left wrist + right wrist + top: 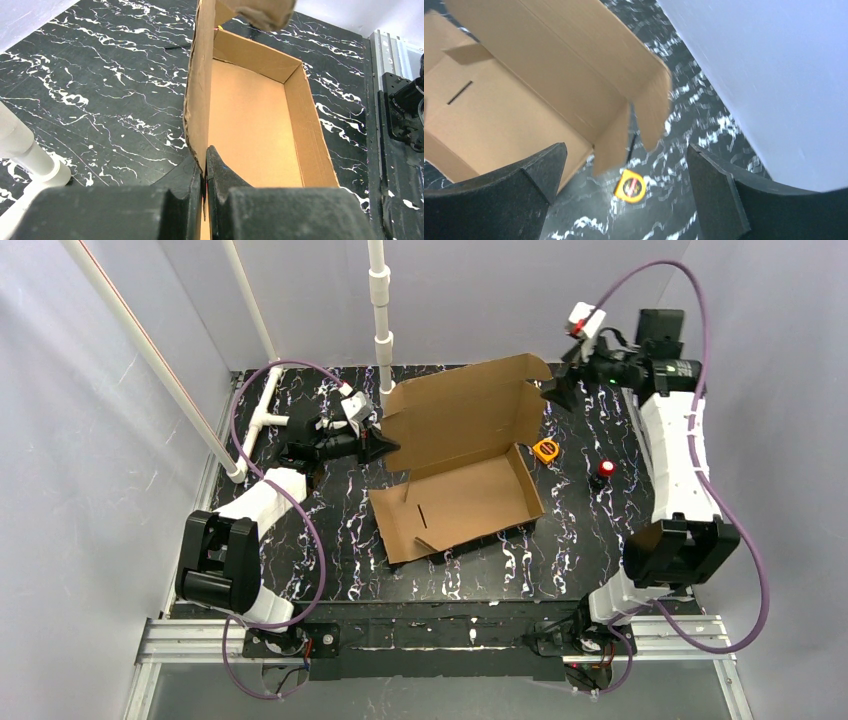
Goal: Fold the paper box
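The brown cardboard paper box (455, 502) stands mid-table with its tray walls up and its big lid panel (465, 415) raised at the back. My left gripper (385, 445) is shut on the lid's left edge; in the left wrist view the fingers (205, 172) pinch the cardboard edge (199, 100), with the tray (250, 115) beyond. My right gripper (555, 390) is open and empty, just off the lid's upper right corner. The right wrist view looks down past that corner flap (651, 112) into the box (499, 110).
A small orange tape measure (545, 450) lies right of the box, also in the right wrist view (630, 186). A red-topped object (605, 469) sits further right. White pipes (380, 330) stand at the back and left (262, 415). Walls enclose the table.
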